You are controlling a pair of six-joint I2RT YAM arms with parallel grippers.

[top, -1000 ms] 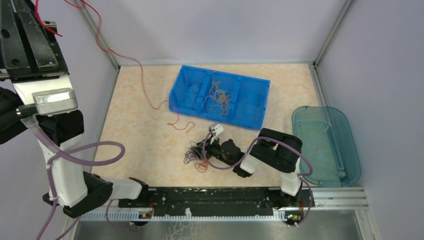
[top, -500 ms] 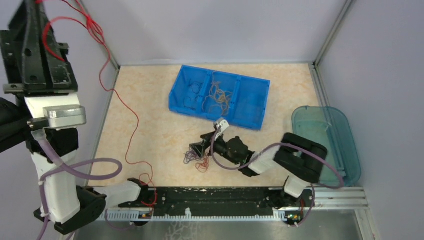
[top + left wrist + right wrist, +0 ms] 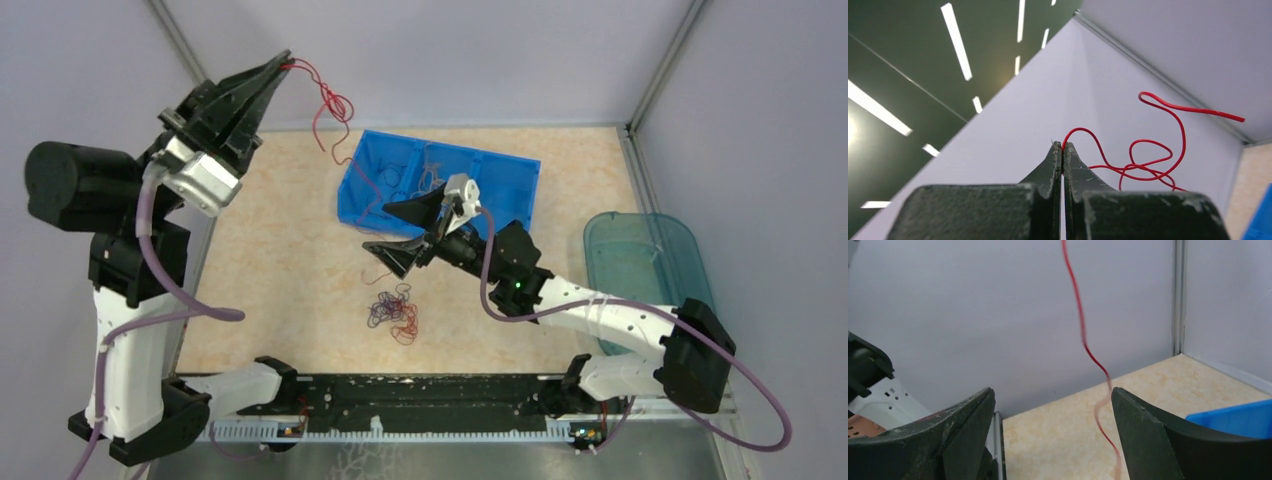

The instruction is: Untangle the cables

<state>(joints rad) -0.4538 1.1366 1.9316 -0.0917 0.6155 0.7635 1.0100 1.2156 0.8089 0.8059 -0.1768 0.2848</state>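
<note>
left gripper [image 3: 285, 60] clamped on red cable [image 3: 330, 105], held high | right gripper [image 3: 377, 226] jaws wide apart, empty | strands [image 3: 428, 180] in blue bin [image 3: 510, 215] | clump [image 3: 393, 312] on desk [image 3: 290, 260] unsorted: maybe midway

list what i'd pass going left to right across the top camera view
left gripper → looped red cable hanging from it → loose tangle of cables → teal tub. The blue bin and right gripper overlap these, so they are left out.

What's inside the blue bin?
Dark strands lie in the left compartment, an orange-yellow tangle in the middle. The right gripper and its arm cover the bin's near part, hiding what lies there.
</note>
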